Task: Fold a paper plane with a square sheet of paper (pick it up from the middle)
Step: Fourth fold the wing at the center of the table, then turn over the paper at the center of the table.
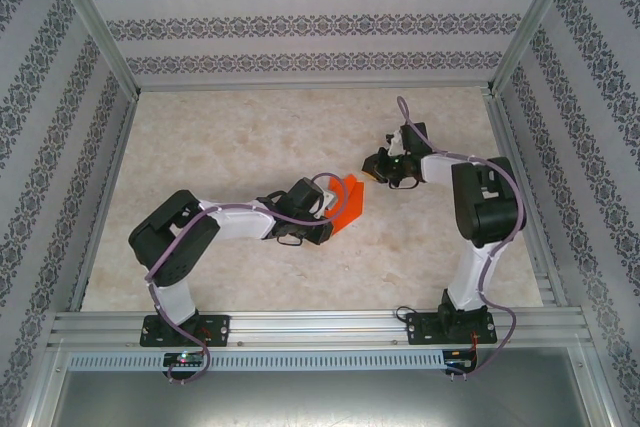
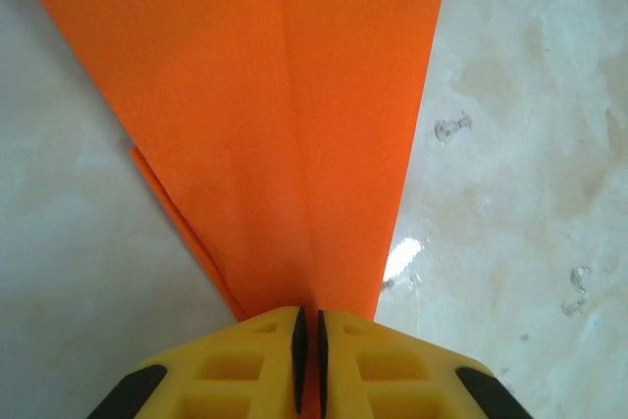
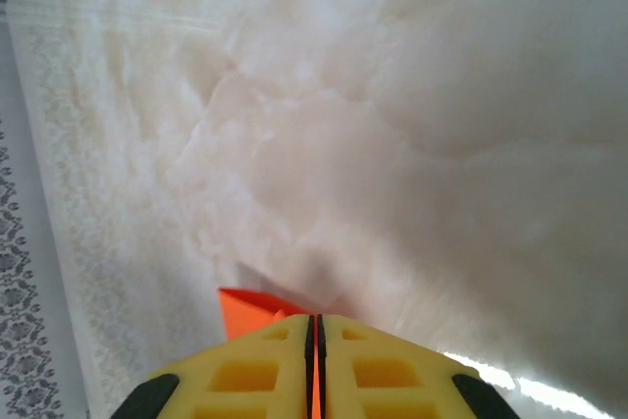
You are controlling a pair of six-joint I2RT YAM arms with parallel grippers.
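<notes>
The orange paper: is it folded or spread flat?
Folded: the orange paper shows a centre crease, tapering sides and a second layer beneath.

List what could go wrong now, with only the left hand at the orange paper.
1. Only the left hand is at the paper. If it pulls too hard, the paper could tear.
2. The right hand holds just a small tip, so it may slip free.
</notes>
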